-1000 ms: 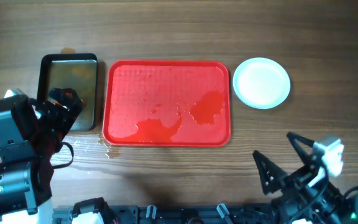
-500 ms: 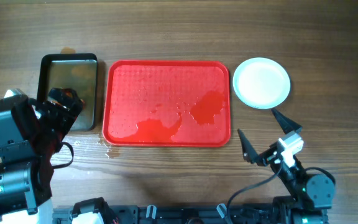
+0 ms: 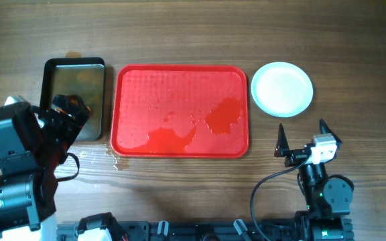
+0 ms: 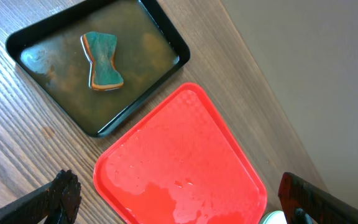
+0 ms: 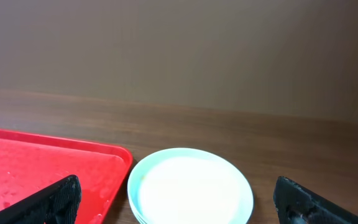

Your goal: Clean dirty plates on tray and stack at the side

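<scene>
The red tray [image 3: 181, 110] lies mid-table with wet patches and holds no plates; it also shows in the left wrist view [image 4: 179, 165] and the right wrist view [image 5: 42, 165]. White plates [image 3: 282, 89] sit stacked on the table right of the tray, seen close in the right wrist view [image 5: 190, 190]; how many I cannot tell. My right gripper [image 3: 305, 139] is open and empty, just in front of the stack. My left gripper [image 4: 179, 205] is open and empty, near the dark pan at the left.
A dark metal pan [image 3: 74, 94] stands left of the tray; its green and orange sponge [image 4: 102, 60] shows in the left wrist view. Water is spilled on the wood by the tray's front left corner [image 3: 116, 161].
My right arm has swung from the table's front right up toward the plate stack and now points at it. The left arm, tray and plates have not moved.
</scene>
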Robot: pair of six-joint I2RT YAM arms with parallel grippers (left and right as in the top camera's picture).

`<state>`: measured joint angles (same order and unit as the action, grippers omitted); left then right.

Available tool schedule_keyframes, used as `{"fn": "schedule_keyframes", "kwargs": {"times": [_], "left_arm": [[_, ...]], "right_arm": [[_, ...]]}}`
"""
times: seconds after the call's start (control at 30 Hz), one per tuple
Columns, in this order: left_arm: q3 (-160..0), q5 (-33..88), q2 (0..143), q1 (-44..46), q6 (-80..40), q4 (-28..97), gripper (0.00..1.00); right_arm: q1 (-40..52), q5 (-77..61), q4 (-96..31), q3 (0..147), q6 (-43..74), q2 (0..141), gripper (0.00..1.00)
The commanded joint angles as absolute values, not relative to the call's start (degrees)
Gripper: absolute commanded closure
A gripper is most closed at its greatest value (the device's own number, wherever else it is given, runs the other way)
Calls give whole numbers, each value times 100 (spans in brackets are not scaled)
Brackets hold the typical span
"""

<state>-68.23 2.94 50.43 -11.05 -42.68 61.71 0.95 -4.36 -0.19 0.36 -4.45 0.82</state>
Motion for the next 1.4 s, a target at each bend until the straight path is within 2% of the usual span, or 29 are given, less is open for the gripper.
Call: {"fn": "schedule_keyframes", "kwargs": {"times": [0.0, 0.63, 0.73, 0.8, 0.97, 1.1, 1.37], "left_arm": [[-6849, 362, 5041, -1116, -4239, 6163, 0], [-6847, 362, 4899, -1098, -4239, 6202, 0], [-6847, -395, 4591, -1057, -4219, 6477, 0], [-6764, -482, 4399, -779, -4217, 6604, 0], [-5581, -152, 3741, -152, -3251, 5231, 0], [-3981, 775, 2969, -58, -1754, 3607, 0], [-1356, 1070, 1623, 56, -1715, 1400, 0]], "right_arm": [[71, -301, 1, 32, -602, 14, 0], [71, -301, 1, 32, -600, 21, 0], [71, -301, 1, 32, -602, 21, 0], [71, -301, 1, 30, -602, 21, 0], [71, -301, 1, 30, -602, 21, 0], [71, -301, 1, 32, -602, 21, 0], [71, -301, 1, 32, -602, 21, 0]]}}
